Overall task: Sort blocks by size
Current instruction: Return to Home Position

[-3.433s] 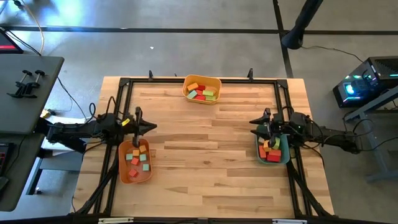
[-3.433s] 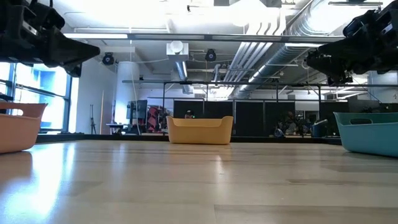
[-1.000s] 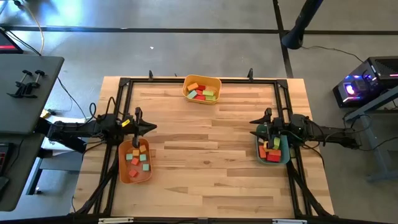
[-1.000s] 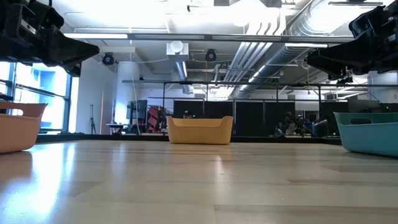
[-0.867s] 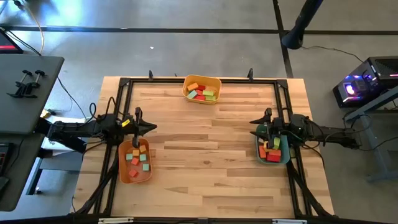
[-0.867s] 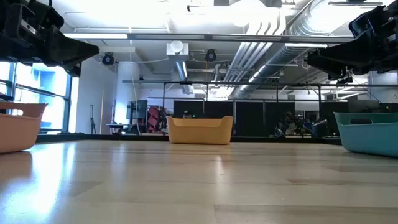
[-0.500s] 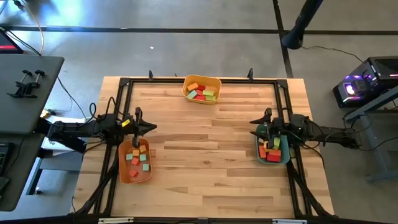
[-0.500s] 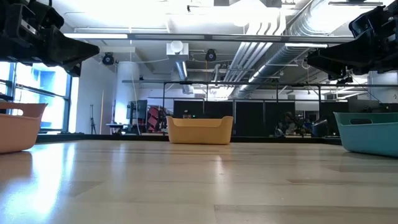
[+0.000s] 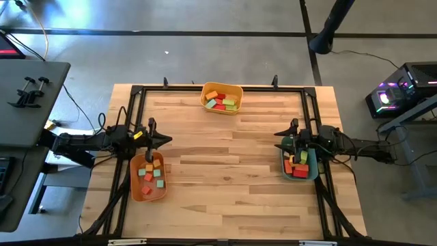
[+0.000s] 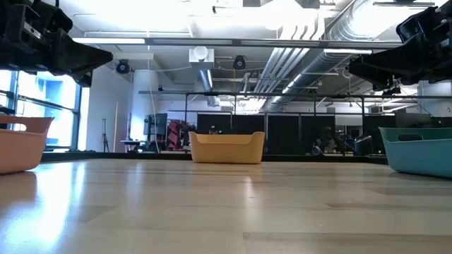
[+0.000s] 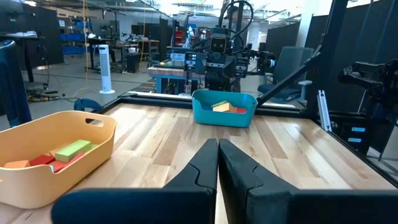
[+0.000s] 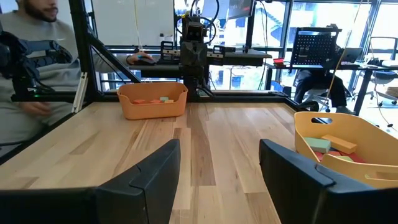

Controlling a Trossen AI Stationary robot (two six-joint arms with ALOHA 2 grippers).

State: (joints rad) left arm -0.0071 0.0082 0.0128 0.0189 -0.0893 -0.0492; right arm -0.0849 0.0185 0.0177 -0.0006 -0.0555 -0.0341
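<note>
Over the table's (image 9: 225,154) side edges, hovering idle with the left gripper (image 11: 217,152) pressed together by the orange bin (image 9: 133,181) and the right gripper (image 12: 219,155) spread by the teal bin (image 9: 300,178), carrying nothing, apparently finishing, leaving the blocks (image 9: 159,183) lying sorted inside three bins.

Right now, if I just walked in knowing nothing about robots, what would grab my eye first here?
Three bright bins holding coloured blocks stand out on the wooden table: an orange bin under the left claw, a yellow bin at the far edge, and a teal bin under the right claw. Both dark claws are empty, the left one shut and the right one open.
</note>
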